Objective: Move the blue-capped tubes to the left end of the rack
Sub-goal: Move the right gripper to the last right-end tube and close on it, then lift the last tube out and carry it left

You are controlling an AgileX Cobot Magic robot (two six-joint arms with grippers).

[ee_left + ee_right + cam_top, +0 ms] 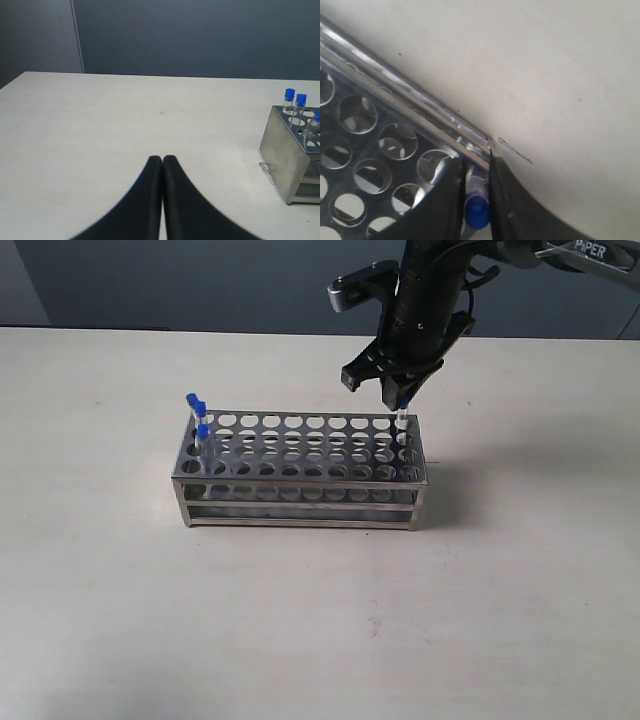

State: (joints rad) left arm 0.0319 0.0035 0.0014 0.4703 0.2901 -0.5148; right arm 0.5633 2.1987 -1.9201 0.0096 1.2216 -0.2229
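While the left gripper's (162, 159) jaws sit together, the right gripper's (400, 402) clamp a blue-capped tube (477, 214); it stands vertical, cap up.

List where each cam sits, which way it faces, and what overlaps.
Exterior: raised, looking down on the table and rack; right arm and right gripper show.
Left wrist: low, facing across the table toward a dark wall; left gripper in the foreground, jaws together.
Right wrist: steeply down on the rack's corner; jaws close either side of a blue-capped tube.
Shared: exterior and left wrist both show three blue-capped tubes at the rack's left end.
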